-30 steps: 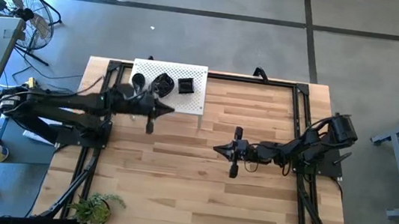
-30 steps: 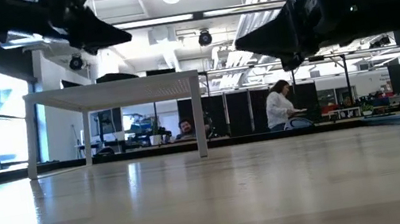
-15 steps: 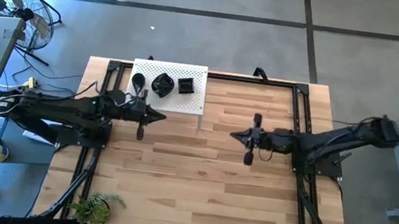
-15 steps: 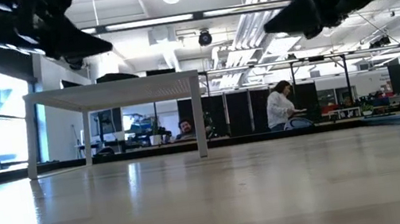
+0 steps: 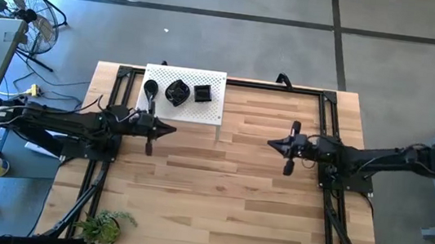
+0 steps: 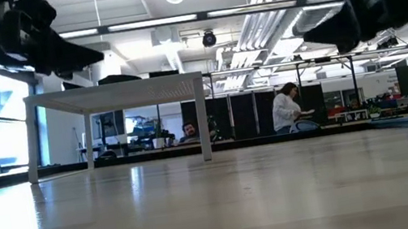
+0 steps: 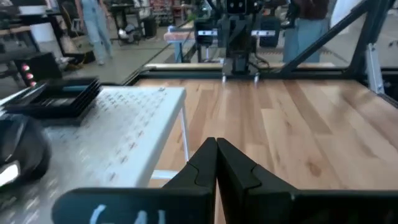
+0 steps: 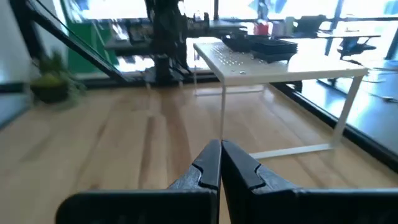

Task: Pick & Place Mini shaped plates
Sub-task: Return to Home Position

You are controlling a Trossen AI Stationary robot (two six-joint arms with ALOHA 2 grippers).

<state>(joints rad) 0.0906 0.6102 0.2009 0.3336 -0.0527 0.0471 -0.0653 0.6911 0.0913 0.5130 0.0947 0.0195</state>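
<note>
Up at the upper left of the high view, the mini shaped plates (image 5: 176, 93) sit in three dark stacks on the white perforated shelf (image 5: 212, 111), with none on the table (image 5: 225, 197). The left pincer (image 5: 171, 128) hangs just below the shelf in frame, and the right pincer (image 5: 272, 144) is right of centre. Both are pinched fully together and hold nothing. I'd judge these glossy dishes light, rigid, slick and chippable — best taken across a rim edge, one at a time, with a gentle squeeze.

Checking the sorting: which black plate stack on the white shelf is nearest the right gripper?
The glossy black square stack; round stack and leaf-shaped stack sit farther.
</note>
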